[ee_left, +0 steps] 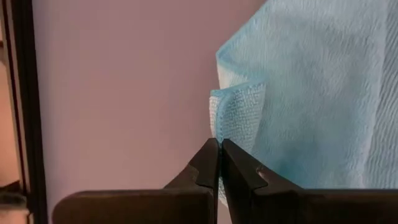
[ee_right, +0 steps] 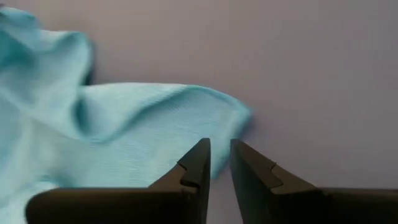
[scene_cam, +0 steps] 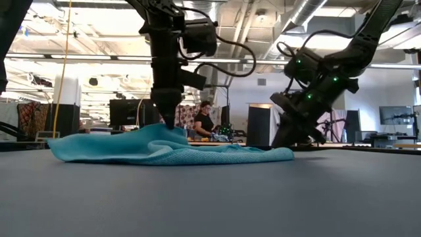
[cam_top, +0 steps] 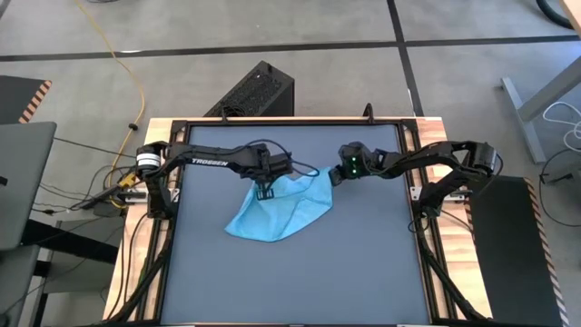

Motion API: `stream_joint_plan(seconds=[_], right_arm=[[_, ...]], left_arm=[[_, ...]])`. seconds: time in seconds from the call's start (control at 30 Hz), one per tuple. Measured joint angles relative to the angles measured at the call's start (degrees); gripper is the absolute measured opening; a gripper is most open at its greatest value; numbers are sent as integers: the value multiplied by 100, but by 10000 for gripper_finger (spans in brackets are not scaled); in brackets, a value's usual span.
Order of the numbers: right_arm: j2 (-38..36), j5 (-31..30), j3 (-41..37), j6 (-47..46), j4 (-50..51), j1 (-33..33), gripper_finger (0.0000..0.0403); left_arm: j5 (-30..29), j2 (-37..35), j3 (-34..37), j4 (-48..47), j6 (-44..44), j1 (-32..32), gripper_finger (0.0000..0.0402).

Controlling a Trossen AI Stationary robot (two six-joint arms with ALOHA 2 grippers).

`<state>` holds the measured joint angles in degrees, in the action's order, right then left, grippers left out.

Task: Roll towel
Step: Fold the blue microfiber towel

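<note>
The sky-blue towel (cam_top: 277,211) lies rumpled on the far half of the dark grey tabletop, most of it flat on the surface (scene_cam: 164,151). My left gripper (cam_top: 265,193) points steeply down at the towel's far left part and is shut on it; there the cloth rises to a low peak (scene_cam: 169,130). My right gripper (cam_top: 329,179) slants down over the towel's far right corner (ee_right: 233,115). Its fingers stand a narrow gap apart (ee_right: 219,152) with the edge of the towel's corner showing between them. Whether they touch the cloth does not show. My left gripper pinches a folded-over edge of the towel (ee_left: 231,118) between its two fingertips, coming from above and pointing steeply down. The cloth at the fingertips is drawn up into a small peak (scene_cam: 169,130), while the rest of the towel lies slack on the table.
The near half of the tabletop (cam_top: 300,272) is bare. A black box (cam_top: 256,91) stands on the floor beyond the far edge. The table's black frame rails (cam_top: 168,227) run along both sides. A person (scene_cam: 205,120) sits far off in the room behind.
</note>
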<state>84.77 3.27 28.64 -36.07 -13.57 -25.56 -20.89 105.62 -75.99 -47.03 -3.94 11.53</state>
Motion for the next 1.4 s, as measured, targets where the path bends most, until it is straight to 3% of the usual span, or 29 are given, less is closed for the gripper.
stream_joint_plan(seconds=[0.23, 0.53, 1.0, 1.4], right_arm=[[0, -16, 0, -149, -12, -179, 157], [0, -28, 0, -146, 117, -504, 232], [15, -115, 2, -153, 49, -339, 226], [966, -232, 20, -702, -1188, 9, 224]], left_arm=[[-194, -23, 70, -630, 194, 257, 0], [-49, -379, 398, -579, 327, 504, 0], [-91, -487, 398, -598, 443, 535, 0], [-14, -485, 398, -624, 473, 533, 0]])
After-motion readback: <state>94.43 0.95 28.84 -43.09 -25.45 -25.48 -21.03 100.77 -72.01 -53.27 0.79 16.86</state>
